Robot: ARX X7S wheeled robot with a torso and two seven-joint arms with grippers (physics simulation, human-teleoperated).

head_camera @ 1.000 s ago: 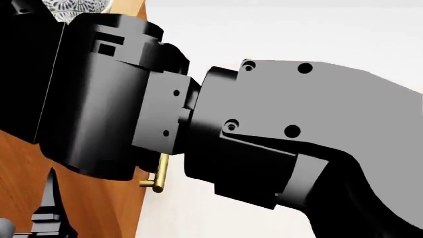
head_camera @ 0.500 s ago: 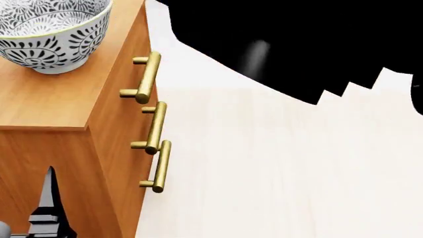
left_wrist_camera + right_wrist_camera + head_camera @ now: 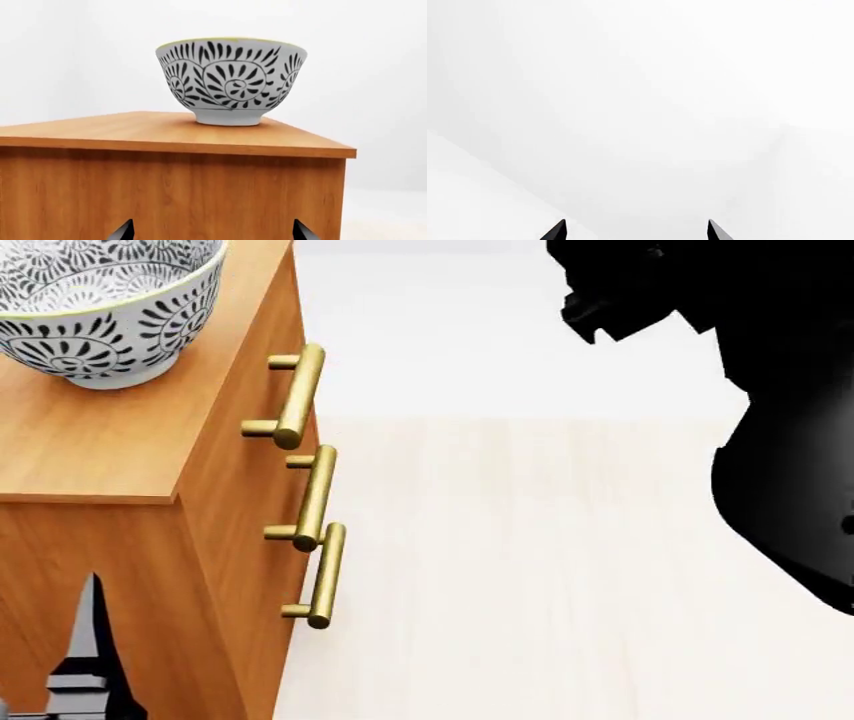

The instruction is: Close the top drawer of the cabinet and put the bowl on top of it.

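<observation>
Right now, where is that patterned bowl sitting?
The bowl stands upright on top of the cabinet, at the far left of the head view, near the front edge above the top drawer's brass handle.

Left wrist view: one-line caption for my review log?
Patterned bowl standing upright on the wooden cabinet, open fingers empty below.

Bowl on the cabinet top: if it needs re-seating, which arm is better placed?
Left, probably. The left gripper faces the cabinet, bowl just above, jaws open. The right gripper sees only blank white; the right arm is away from the cabinet.
</observation>
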